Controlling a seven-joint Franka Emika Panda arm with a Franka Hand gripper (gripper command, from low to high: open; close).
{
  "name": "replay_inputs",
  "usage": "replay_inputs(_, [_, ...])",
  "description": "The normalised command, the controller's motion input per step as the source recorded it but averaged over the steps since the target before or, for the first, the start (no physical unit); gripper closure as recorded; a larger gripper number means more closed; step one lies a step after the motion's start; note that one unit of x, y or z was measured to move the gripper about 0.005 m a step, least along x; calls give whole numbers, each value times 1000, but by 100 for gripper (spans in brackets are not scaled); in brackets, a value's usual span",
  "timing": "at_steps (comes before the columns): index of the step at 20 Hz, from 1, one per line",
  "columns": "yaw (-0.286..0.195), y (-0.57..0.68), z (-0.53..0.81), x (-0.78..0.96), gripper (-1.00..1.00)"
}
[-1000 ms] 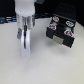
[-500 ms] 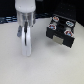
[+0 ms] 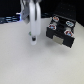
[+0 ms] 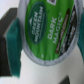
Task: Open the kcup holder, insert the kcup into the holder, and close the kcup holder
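Kcup (image 4: pixel 47 31) is right up against the wrist view: round green foil lid with white lettering and a whitish rim, pinched between the dark teal-padded fingers (image 4: pixel 9 37) of the gripper (image 3: pixel 33 36). So the gripper is clamped on the kcup, carrying it above the pale desk (image 3: pixel 25 65).

Further out, the kcup holder (image 3: pixel 61 30) sits on the desk toward the exterior view's right, well apart from the gripper. It's a black boxy thing, matte-looking, with light labels and round slots showing on top, so it looks open to me, though it's pretty blurry.

My take on doing this step well: travel across with the lid kept level, line the pod up squarely over one round slot before lowering, and don't let go until the body is seated. The foil looks slick and the pod is squat, so a tilted drop could catch on the slot edge.
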Motion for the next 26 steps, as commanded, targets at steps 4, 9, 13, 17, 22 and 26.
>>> replay_inputs(4, [16,667,595,7,100])
replay_inputs(9, [12,678,494,1,100])
replay_inputs(13, [6,698,449,23,100])
replay_inputs(17, [8,691,354,58,100])
replay_inputs(22, [21,682,216,27,100])
replay_inputs(26, [31,664,72,-11,100])
